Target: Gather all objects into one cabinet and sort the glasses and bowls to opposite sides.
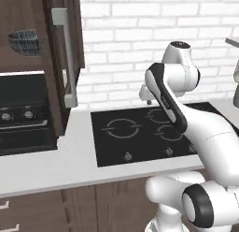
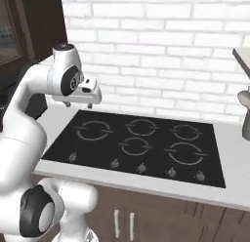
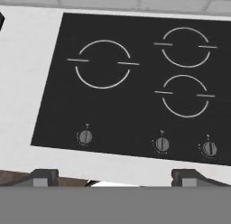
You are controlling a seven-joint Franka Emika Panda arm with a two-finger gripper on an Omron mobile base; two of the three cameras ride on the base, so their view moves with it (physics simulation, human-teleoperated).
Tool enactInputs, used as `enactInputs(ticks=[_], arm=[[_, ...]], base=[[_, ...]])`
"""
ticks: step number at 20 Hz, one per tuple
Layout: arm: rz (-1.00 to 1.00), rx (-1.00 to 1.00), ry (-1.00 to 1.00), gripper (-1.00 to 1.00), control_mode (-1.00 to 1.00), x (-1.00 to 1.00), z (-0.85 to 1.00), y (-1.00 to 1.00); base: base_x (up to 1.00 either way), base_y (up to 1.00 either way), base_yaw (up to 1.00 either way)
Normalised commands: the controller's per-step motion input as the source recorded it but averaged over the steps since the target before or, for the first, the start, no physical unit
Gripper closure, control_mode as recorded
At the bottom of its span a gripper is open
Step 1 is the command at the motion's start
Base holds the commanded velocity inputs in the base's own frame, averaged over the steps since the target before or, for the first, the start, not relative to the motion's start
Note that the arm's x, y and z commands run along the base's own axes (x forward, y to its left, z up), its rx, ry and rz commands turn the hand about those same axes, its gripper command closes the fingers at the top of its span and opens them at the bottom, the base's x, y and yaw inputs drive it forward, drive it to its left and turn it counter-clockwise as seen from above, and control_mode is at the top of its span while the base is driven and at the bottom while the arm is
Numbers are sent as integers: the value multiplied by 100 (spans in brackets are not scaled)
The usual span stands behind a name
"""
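The end effector (image 3: 115, 175) hangs above the tabletop (image 1: 70, 151), over the left part of the hob (image 1: 140, 133). In the hand view its two fingertips (image 3: 43, 177) stand far apart with nothing between them, so it is wide open and carries nothing.

The cabinet (image 1: 58, 62) is at the left end of the tabletop, its door swung out with the bar handle (image 1: 70, 62) facing the arm. Inside, the bowl (image 1: 25, 40) sits on a shelf towards the left. No cup can be made out clearly; a pale shape at the far right edge of the tabletop (image 2: 245, 114) may be one, but it is too cropped to tell.

The step in hand looks like going for the next cup with an empty hand. To do it well, I would turn towards that right end first, get the cup fully in the hand view, come down upright over its rim, and later set it on the cabinet side away from the bowl, steering round the open door.
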Motion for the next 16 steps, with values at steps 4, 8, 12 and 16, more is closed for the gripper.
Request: enactInputs(ticks=[4,8,12,16], arm=[[0,0,0,-100,100,0,0,0],[0,0,0,-100,100,0,0,0],[0,0,0,-100,100,0,0,0],[0,0,0,-100,100,0,0,0]], base=[[11,-100,13],[-14,-97,13],[-91,-28,13],[-100,0,15]])
